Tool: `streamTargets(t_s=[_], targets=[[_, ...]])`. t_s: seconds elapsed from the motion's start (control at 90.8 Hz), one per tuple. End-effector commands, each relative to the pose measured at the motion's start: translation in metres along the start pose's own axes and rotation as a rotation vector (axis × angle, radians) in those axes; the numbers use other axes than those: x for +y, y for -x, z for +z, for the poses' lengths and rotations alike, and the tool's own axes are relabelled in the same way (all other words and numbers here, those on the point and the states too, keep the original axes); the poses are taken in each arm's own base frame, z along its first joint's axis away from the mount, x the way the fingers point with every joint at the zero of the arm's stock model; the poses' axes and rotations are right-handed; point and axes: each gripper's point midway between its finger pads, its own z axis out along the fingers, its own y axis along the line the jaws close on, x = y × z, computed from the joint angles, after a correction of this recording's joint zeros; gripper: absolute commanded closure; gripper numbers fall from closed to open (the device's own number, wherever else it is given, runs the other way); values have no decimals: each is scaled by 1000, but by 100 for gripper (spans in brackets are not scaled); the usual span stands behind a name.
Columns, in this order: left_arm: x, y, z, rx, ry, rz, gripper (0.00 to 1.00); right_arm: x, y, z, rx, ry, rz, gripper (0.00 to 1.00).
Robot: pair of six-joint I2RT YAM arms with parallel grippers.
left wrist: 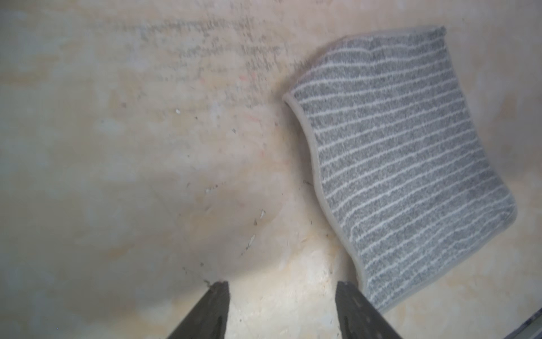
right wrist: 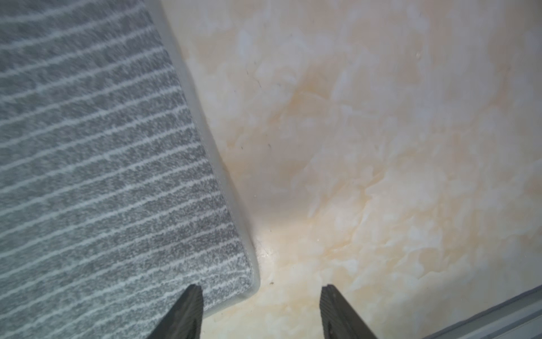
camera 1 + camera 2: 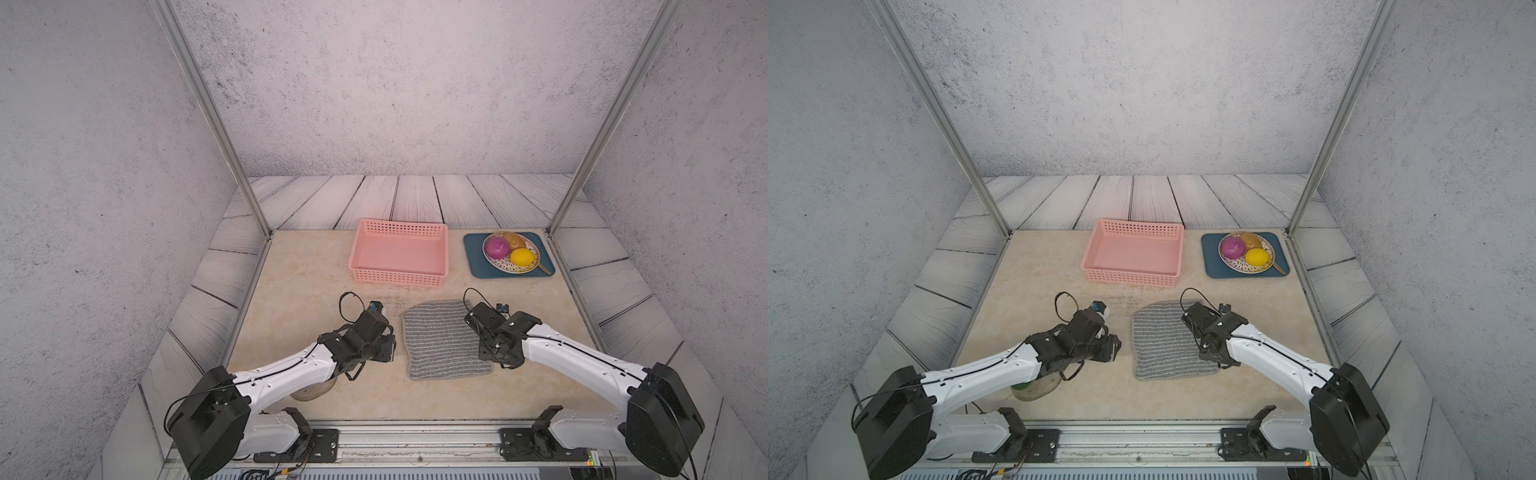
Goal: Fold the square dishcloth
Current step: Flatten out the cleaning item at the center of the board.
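The square dishcloth [image 3: 444,338] lies on the marbled beige table [image 3: 307,270] between my grippers. My left gripper [image 1: 281,284] is spread over bare table beside its hemmed edge. My right gripper [image 2: 261,287] is spread above one rounded corner, gripping nothing. Fabric: soft, grey, thin white stripes

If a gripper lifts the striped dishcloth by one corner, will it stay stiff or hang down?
Probably it hangs: the dishcloth has wavy edges. Its fuzzy pile likely grips well. Pushed, such soft cloth would probably bunch up.
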Motion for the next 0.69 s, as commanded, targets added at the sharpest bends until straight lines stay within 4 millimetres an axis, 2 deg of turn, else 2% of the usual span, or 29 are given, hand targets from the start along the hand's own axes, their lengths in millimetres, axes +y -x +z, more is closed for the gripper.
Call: streamTargets(t_s=[0.0, 0.077, 0.176, 0.264, 0.462, 0.682], targets=[[-12, 33, 6, -44, -104, -53, 35, 0, 33, -14, -114, 4, 6, 35], [-19, 41, 14, -22, -165, -92, 32, 11, 48, -13, -131, 35, -4, 34], [-27, 45, 25, 12, -222, -128, 15, 24, 67, -9, -133, 60, -14, 33], [-32, 49, 35, 27, -258, -159, 8, 36, 84, -5, -138, 82, -22, 32], [-28, 55, 63, 64, -313, -243, 8, 58, 114, 14, -84, 135, -17, 31], [-35, 59, 87, 99, -362, -270, 16, 77, 127, 49, -7, 174, -4, 32]])
